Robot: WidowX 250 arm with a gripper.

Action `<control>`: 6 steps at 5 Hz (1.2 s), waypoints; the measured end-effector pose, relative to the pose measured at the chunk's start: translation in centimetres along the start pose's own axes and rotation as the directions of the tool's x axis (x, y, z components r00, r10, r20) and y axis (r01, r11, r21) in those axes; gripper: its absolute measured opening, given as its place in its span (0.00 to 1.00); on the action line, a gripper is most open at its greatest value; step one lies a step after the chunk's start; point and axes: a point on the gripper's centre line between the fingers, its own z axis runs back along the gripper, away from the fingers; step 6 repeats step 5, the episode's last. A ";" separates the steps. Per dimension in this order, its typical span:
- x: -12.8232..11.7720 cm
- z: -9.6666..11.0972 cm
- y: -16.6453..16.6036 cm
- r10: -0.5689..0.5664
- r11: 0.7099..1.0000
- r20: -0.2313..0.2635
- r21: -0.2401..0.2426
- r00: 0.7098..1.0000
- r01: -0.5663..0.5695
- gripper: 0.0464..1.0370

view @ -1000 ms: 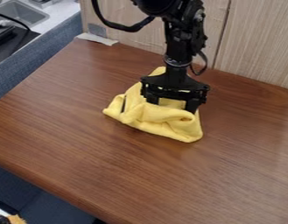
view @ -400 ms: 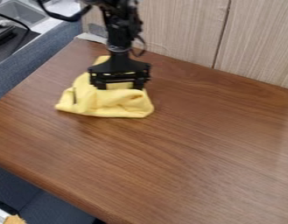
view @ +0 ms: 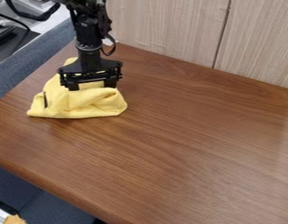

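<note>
Atop one wooden table (view: 192,140), I have one gripper (view: 92,86) against one bunched yellow cloth (view: 82,105). Its two fingers (view: 73,86) stand spread apart, unclenched.

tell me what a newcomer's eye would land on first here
Probably the bright yellow cloth, bunched on the left part of the brown table. Next would likely be the black gripper right over it, its fingers apart against the folds. After that, perhaps the pale wood-grain wall behind the table's far edge.
</note>
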 end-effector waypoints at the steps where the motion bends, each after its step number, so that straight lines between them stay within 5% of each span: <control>1: -0.1 0.1 0.0 -0.023 1.000 -0.017 0.002 1.000 0.023 0.96; 3: -0.4 2.9 -1.4 -0.112 0.993 -0.028 -0.047 0.993 0.111 0.96; 5: -0.6 8.9 -2.1 -0.155 0.977 0.101 -0.130 0.983 0.167 0.96; 6: -0.6 8.9 -2.1 -0.155 0.977 0.101 -0.130 0.983 0.167 0.96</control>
